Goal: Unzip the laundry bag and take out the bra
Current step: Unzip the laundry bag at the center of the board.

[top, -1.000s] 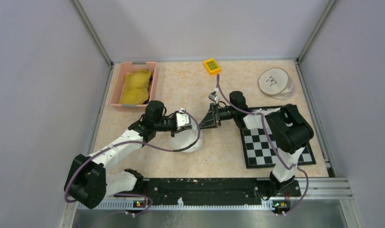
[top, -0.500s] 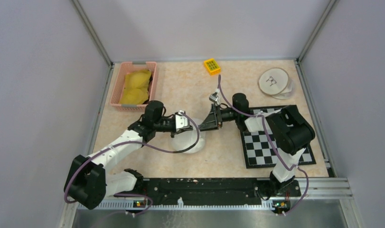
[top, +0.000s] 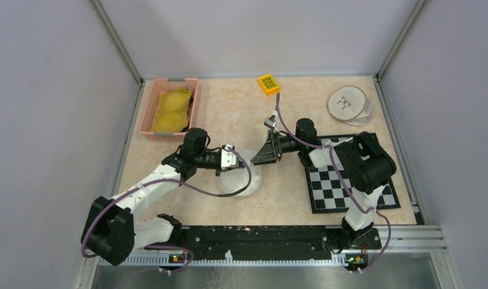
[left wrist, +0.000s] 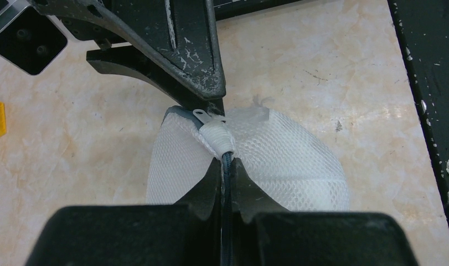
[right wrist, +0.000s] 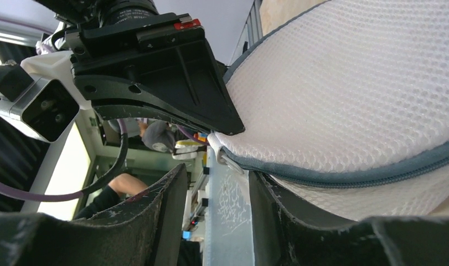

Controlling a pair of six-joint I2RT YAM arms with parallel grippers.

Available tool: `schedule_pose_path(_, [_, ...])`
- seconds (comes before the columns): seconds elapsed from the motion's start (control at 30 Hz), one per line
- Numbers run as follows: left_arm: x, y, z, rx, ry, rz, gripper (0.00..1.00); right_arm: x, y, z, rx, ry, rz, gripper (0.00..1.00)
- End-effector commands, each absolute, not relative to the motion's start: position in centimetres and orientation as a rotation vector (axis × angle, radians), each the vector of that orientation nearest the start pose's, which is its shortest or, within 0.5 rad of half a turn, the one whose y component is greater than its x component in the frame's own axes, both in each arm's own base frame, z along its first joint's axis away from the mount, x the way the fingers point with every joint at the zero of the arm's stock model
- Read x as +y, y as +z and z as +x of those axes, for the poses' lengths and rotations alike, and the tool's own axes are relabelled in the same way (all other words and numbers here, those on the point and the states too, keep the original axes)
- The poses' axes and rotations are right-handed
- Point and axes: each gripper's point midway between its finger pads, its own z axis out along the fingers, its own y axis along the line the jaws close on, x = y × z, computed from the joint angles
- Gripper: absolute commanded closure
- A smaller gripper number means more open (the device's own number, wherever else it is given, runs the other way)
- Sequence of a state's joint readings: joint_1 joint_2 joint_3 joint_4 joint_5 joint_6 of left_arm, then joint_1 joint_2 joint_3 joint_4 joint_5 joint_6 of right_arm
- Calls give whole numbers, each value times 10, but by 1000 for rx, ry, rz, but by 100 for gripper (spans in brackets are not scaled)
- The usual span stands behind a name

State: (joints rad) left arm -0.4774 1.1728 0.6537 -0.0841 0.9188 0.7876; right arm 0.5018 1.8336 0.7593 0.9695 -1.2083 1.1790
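The round white mesh laundry bag (top: pixel 244 182) is held up over the beige speckled tabletop (top: pixel 229 111) about midway between the two arms, just left of the black-and-white chequered mat (top: pixel 325 194). The left gripper (left wrist: pixel 226 166) is closed tight on the bag's edge, its two black fingers pinching the seam just below a small white fabric tab (left wrist: pixel 216 136) at the end of the zip. The right gripper (right wrist: pixel 216 173) faces it from the other side with its jaws parted and nothing clamped between them. The small metal zipper pull (right wrist: pixel 228 160) sits just at the mouth of that gap, and whether a fingertip touches it cannot be told. The grey zipper (right wrist: pixel 349 176) runs closed along the stretch that shows in the right wrist view. What the bag holds cannot be made out through the mesh. In the far left corner a pink slatted plastic basket (top: pixel 146 114) holds yellow cupped garments (top: pixel 172 111), well apart from the bag. A small yellow gridded block (top: pixel 268 83) lies at the far edge, and pale round wooden discs (top: pixel 348 103) lie to the far right.
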Motion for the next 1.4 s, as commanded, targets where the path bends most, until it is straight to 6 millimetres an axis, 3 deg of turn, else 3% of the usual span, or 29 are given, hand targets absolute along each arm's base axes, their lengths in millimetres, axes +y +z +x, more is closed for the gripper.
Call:
schedule_pose_path(0.0, [-260, 168, 215, 1142, -834, 1593, 100, 330, 169, 218, 1995, 2139, -608, 55])
schedule_pose_path(0.27, [-258, 162, 226, 1130, -748, 1633, 99, 332, 151, 218, 2062, 2080, -570, 59])
schedule_pose_path(0.5, [-250, 141, 227, 1164, -696, 1677, 83, 327, 124, 218, 2143, 1930, -576, 59])
schedule_pose_path(0.7, [-251, 139, 227, 1198, -683, 1675, 56, 325, 130, 214, 2118, 1934, -595, 54])
schedule_pose_path(1.1, [-267, 148, 220, 1254, -704, 1652, 43, 324, 142, 212, 2084, 1950, -598, 47])
schedule_pose_path(1.37, [-273, 151, 228, 1417, -674, 1536, 41, 324, 144, 211, 2079, 1957, -589, 46])
